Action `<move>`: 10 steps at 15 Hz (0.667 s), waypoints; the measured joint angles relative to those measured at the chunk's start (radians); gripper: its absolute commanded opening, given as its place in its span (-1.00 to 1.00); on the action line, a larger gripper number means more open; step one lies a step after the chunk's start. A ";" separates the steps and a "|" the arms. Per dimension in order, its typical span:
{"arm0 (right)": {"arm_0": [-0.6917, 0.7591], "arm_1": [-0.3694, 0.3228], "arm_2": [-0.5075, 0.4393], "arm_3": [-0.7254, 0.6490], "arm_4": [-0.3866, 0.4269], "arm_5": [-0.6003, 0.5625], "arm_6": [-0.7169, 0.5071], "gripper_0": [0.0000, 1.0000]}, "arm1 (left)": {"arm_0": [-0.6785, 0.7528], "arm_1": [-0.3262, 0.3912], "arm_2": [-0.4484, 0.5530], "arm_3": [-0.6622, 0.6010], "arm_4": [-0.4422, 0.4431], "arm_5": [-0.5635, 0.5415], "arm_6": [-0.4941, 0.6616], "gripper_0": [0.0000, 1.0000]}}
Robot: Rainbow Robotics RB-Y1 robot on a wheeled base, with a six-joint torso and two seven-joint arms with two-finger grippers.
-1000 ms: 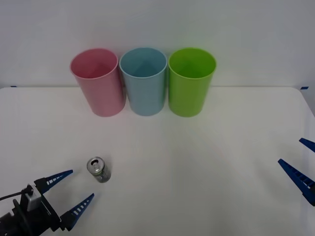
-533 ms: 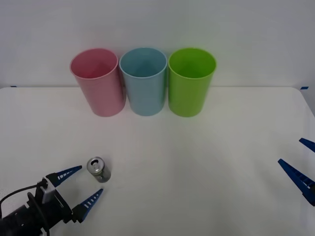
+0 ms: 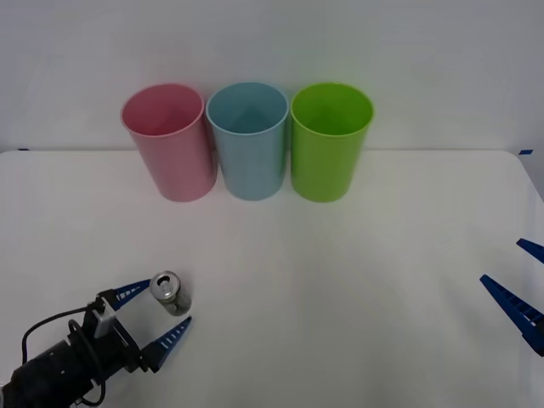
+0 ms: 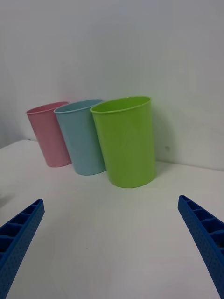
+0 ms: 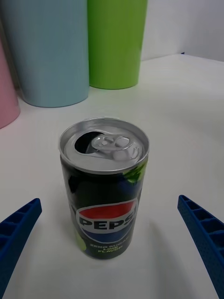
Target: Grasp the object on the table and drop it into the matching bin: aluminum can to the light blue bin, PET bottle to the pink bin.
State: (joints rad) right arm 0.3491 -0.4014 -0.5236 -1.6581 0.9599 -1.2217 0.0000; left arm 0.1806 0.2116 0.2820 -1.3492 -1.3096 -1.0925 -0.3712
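Observation:
A small aluminum can point(image 3: 170, 292) with a silver top and a dark body stands upright on the white table point(image 3: 340, 255), near its front left. In the left wrist view the can point(image 5: 105, 187) stands close, between the two blue fingers. My left gripper point(image 3: 160, 314) is open, its fingertips on either side of the can without touching it. At the back stand the pink bin point(image 3: 168, 140) and the light blue bin point(image 3: 248, 138). My right gripper point(image 3: 520, 285) is open at the table's right edge, far from the can. The right wrist view shows the light blue bin point(image 4: 81, 138) beside the pink bin point(image 4: 49, 135).
A lime green bin point(image 3: 330, 140) stands right of the light blue one, and the three bins touch in a row at the table's back. The same green bin point(image 4: 126, 140) is nearest in the right wrist view. Bare table lies between can and bins.
My left gripper has moved forward and to the right, until its open fingers flank the can. The can and the right arm have stayed still.

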 measured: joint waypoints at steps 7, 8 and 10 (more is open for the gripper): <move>0.000 0.000 0.000 0.000 0.000 0.000 0.000 1.00 | -0.033 -0.046 0.009 0.002 -0.073 0.018 0.003 1.00; 0.000 0.000 0.000 0.000 0.000 0.000 0.000 1.00 | -0.041 -0.046 0.007 0.013 -0.074 0.021 0.001 1.00; 0.000 0.000 0.000 0.000 0.000 0.000 0.000 1.00 | -0.070 -0.049 0.007 0.055 -0.071 0.021 -0.011 1.00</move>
State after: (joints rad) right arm 0.3491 -0.4014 -0.5236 -1.6581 0.9599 -1.2217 0.0000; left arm 0.1111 0.1628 0.2885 -1.2939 -1.3805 -1.0718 -0.3821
